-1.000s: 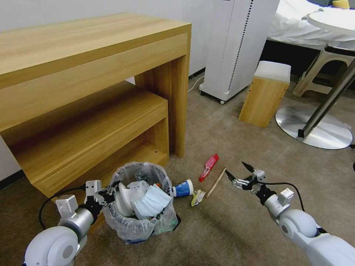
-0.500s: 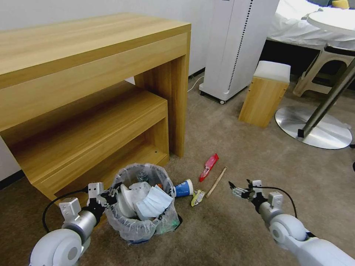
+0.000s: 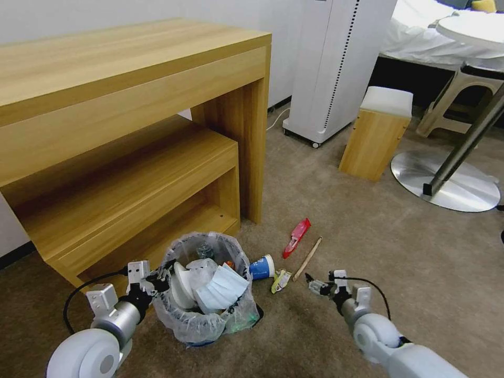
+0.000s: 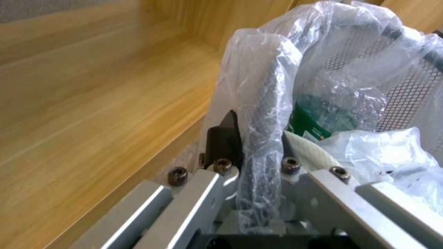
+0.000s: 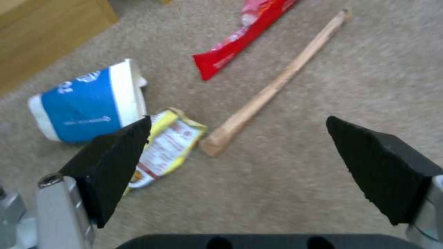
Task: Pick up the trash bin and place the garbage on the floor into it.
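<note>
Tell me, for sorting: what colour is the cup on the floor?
Blue and white cup, clearest in the right wrist view.

Bedroom or hotel-type room, lived-in. Grey-brown carpet floor (image 3: 336, 210) wall to wall. Light wooden worktop with lower shelf (image 3: 131, 89) against white wall. Bed with white sheets (image 3: 420, 37) at far right corner. Tall white floor-standing appliance on castors (image 3: 336, 68) beside worktop's far edge. Small wooden stool with white cushion top (image 3: 378, 131), round chrome pedestal base (image 3: 446, 184) near bed.

brown carpet (image 3: 336, 210) carries blue-white cup (image 3: 261, 268), red wrapper (image 3: 296, 237), wooden stick (image 3: 307, 258), trash bin (image 3: 207, 294).
</note>
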Robot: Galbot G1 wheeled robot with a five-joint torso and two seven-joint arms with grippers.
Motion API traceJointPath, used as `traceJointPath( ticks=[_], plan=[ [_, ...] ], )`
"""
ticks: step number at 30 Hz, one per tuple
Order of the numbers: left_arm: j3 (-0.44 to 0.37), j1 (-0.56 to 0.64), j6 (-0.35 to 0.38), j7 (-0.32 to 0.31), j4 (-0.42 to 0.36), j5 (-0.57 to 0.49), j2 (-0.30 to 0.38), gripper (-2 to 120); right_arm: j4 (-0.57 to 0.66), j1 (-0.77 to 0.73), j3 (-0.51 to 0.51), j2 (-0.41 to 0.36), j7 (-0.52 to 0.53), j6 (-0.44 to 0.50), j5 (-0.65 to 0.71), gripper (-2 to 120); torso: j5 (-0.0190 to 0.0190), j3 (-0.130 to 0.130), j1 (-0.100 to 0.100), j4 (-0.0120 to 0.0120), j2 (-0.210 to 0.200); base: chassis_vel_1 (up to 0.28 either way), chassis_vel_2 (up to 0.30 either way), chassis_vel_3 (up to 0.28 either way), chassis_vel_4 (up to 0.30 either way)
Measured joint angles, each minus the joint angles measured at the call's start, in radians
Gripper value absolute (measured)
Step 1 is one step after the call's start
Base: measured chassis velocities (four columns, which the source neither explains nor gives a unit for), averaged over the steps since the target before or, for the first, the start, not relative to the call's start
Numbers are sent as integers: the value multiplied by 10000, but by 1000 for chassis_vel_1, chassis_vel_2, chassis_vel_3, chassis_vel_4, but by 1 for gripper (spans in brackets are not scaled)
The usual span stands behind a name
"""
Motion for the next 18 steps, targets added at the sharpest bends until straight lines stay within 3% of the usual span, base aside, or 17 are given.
traceJointPath(
  ticks=[8, 13, 18],
  plan=[
    [40, 40, -172, 117, 124, 233, -101, 2, -93, 236, -37, 396, 559, -676, 375, 98, -2, 1, 0, 0, 0, 0, 0, 0, 0],
    [74, 63, -248, 151, 182, 406, -271, 2, -357, 705, -267, 707, -90, -174, 808, 100, -1, 0, 0, 0, 0, 0, 0, 0, 0],
    [56, 87, -255, 156, 181, 464, -379, 2, -616, 1146, -508, 1162, -41, -170, 1058, 100, -2, 1, 0, 0, 0, 0, 0, 0, 0]
  ],
)
